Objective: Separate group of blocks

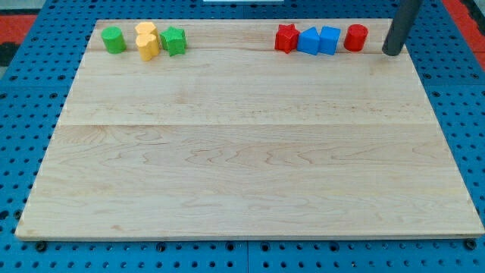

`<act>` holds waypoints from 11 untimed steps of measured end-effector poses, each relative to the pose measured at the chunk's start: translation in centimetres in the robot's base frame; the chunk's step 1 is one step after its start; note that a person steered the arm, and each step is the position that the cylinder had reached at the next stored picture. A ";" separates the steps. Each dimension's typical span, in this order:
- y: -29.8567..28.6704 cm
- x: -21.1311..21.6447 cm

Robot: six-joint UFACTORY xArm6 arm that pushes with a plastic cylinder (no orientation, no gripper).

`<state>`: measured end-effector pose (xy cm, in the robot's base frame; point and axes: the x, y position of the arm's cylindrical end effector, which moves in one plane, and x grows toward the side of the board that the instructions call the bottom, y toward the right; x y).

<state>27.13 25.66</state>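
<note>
Two groups of blocks lie along the board's top edge. At the top left are a green cylinder [114, 39], two yellow blocks, one [145, 31] just behind the other [148, 47], and a green star [173, 40] touching them. At the top right are a red star [286, 38], a blue triangle-like block [308, 41], a blue cube [329, 40] and a red cylinder [355, 37] in a row. My tip [392, 52] rests on the board just right of the red cylinder, a small gap away.
The wooden board [242, 152] lies on a blue perforated table [23, 114]. The board's right edge is close to my tip.
</note>
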 end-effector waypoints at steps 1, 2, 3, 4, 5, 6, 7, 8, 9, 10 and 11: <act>-0.8 -0.9; -5.4 -4.6; -13.6 -5.1; -12.1 -7.2; -9.2 -7.9; -10.2 -8.0; -15.7 -7.9; -20.1 -3.5; -13.2 2.7; -9.0 4.5; -8.7 6.6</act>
